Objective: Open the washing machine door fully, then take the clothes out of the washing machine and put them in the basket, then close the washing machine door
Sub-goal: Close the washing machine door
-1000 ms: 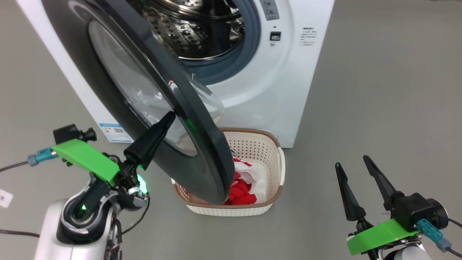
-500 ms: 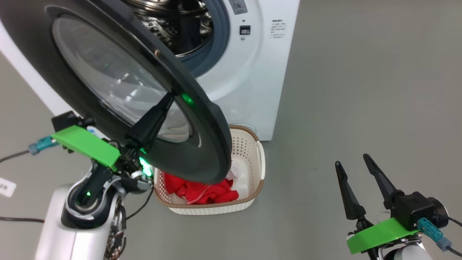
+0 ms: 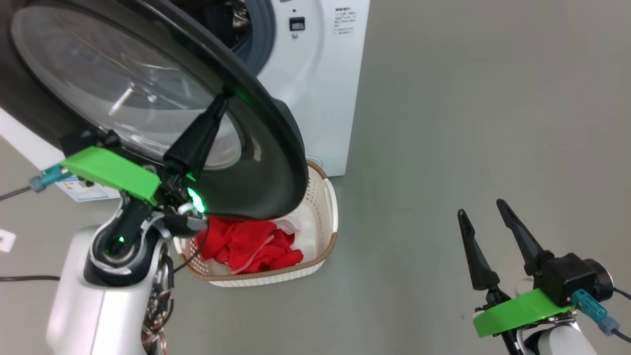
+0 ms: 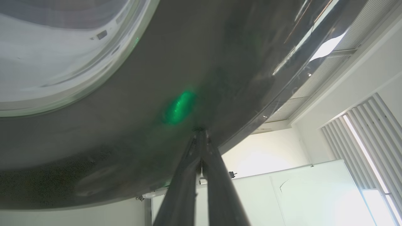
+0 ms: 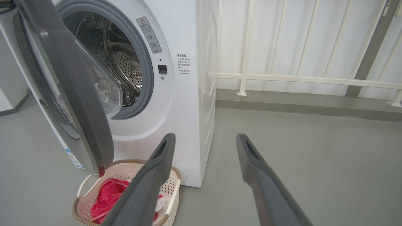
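Washing machine door (image 3: 268, 162) stands ajar, its black rim overhanging the basket (image 3: 326, 197) w/ red clothes (image 3: 246, 244) at the washing machine (image 3: 315, 74) front. Left gripper (image 3: 223, 98), fingers pinched together, tip on the rim; right gripper (image 3: 480, 207) spread wide, empty, well apart over grey floor (image 3: 468, 98).

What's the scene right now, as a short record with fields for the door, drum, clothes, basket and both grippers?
washing machine door: partly open, lower edge over the basket
basket: on the floor, close in front of the washing machine
clothes: red, piled in the basket
drum: steel, no clothes in the part that shows
left gripper: shut, fingertips against the door's black rim
right gripper: open, empty, apart from the machine
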